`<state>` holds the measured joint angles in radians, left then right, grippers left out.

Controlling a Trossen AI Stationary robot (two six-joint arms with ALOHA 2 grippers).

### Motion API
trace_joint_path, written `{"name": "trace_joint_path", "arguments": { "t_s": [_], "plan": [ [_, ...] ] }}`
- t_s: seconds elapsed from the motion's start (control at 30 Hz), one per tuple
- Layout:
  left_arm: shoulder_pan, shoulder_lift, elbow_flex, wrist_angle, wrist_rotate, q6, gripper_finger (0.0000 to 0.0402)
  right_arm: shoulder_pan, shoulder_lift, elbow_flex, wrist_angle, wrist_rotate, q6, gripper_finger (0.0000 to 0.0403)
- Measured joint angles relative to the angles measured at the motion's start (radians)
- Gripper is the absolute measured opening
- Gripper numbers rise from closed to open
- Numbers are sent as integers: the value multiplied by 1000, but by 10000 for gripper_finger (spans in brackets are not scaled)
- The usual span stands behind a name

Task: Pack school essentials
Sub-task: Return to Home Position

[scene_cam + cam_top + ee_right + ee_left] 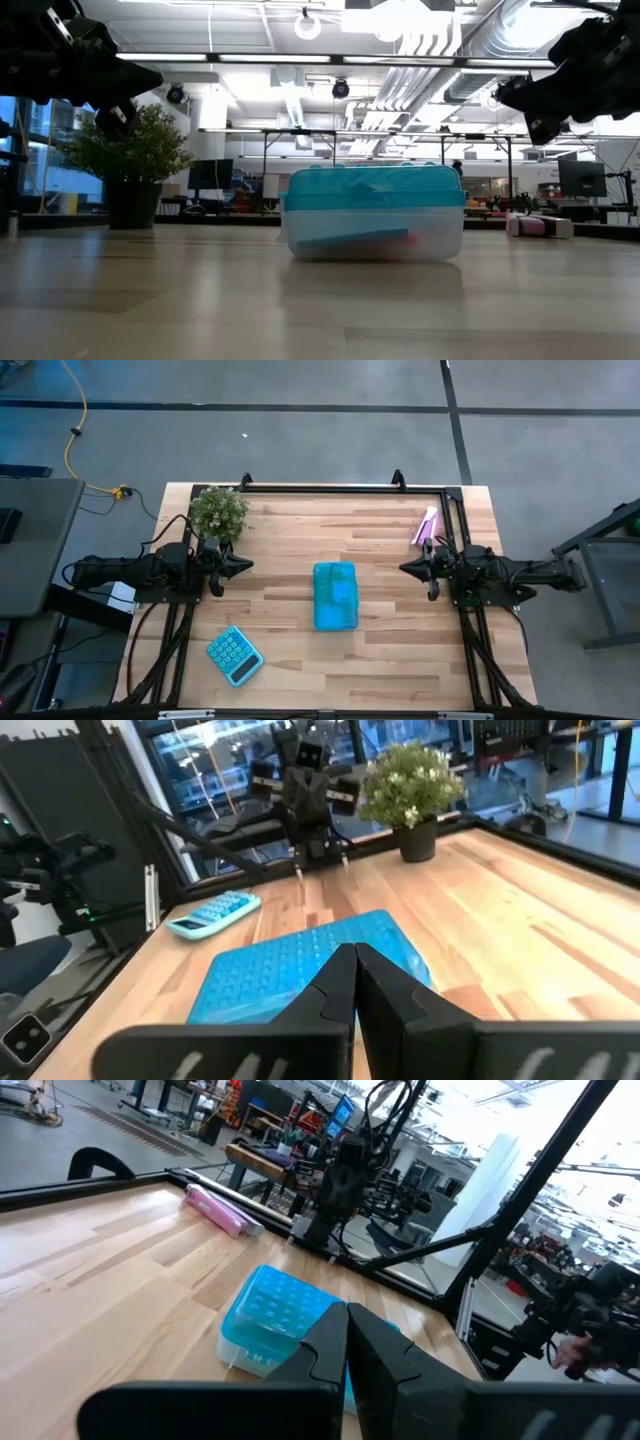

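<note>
Supply box shut; low view shows contents through clear base, high view only its top. Left tool, right tool flank it, both pinched together. Calculator outside.

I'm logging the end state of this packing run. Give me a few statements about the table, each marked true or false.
1. The translucent blue plastic supply box has its lid on. True.
2. The teal calculator with white keys lies inside that box. False: it lies on the wooden table, on the left arm's side.
3. The right gripper grips the box. False: it and the left gripper are shut on nothing, apart from the box on either side.
4. The pink-and-purple tube lies on the table near the right arm. True.
5. The small potted plant stands by the right arm. False: it stands by the left arm.
</note>
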<state>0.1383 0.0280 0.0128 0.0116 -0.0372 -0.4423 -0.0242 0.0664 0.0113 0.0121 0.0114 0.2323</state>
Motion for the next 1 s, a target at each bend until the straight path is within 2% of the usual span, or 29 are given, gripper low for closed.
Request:
{"name": "trace_joint_path", "arguments": {
  "t_s": [1.0],
  "plan": [
    [0,0,0,0,0,0,1,0,12,0,-5,-15,3,0]
  ]
}}
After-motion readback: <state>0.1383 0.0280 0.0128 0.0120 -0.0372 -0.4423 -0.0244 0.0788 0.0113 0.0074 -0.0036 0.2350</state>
